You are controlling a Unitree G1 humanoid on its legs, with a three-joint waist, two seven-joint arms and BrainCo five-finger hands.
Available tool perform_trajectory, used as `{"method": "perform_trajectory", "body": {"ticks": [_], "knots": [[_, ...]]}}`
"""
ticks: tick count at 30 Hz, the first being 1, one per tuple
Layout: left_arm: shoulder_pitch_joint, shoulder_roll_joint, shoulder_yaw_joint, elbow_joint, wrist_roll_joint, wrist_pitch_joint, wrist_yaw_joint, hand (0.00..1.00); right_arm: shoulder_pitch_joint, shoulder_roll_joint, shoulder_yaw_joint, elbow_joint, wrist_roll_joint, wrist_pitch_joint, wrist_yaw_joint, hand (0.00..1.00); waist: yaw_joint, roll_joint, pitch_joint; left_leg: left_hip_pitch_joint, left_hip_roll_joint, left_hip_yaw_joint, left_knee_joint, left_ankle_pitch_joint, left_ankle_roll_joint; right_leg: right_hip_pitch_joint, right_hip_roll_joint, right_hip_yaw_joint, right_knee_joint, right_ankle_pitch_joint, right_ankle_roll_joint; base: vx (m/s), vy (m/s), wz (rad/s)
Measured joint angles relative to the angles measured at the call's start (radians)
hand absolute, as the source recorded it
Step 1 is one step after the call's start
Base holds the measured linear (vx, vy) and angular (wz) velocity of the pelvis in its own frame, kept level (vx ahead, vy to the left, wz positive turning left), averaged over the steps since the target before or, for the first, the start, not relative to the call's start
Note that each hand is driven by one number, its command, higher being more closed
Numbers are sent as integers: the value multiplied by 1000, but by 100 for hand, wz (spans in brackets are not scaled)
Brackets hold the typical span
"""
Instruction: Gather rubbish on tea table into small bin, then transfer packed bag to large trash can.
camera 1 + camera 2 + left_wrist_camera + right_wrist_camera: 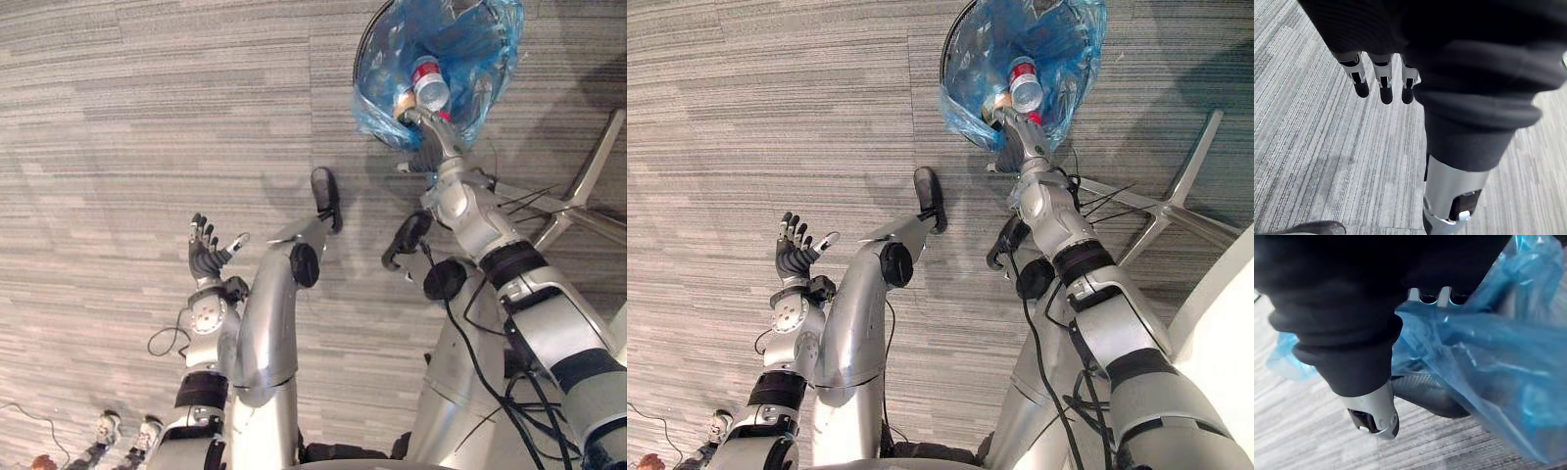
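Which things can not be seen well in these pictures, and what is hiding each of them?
1. Whether the right hand grips anything: in the eye views and the right wrist view, the blue bag covers it.
2. The small bin: mostly wrapped by the bag, and its far side is cut off by the top edge of the eye views.
3. What lies under the bottle: too small, behind crinkled plastic.

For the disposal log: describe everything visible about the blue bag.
The blue bag is thin, see-through, crinkled plastic lining a dark round bin, mouth open, its edge folded out over the rim and hanging loose. Inside lies a clear bottle with a red label. The right hand meets its near edge.
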Motion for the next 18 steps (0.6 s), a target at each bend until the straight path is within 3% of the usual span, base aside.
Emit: {"method": "perform_trajectory", "body": {"ticks": [7, 13, 18], "knots": [[0, 1, 1, 2, 1, 7, -2, 0, 26, 2, -4, -54, 12, -2, 5, 100, 0, 0, 0, 0, 5, 0, 8, 0, 0, 1, 2, 0, 3, -3, 2, -108, 46, -2], [0, 3, 7, 2, 2, 20, -4, 0, 65, 19, -71, -207, 42, -2, -1, 100, 2, 0, 0, 7, 19, -4, 24, -1, 2, 13, 13, -1, 9, -2, -1, -108, 44, -6], [0, -10, -1, 1, 13, 34, -8, 0, 162, 48, -113, -348, 76, -4, -3, 100, -2, 0, 0, 99, 18, -3, -2, 0, 0, 107, 19, -7, -21, 3, 1, -123, 48, -3]]}}
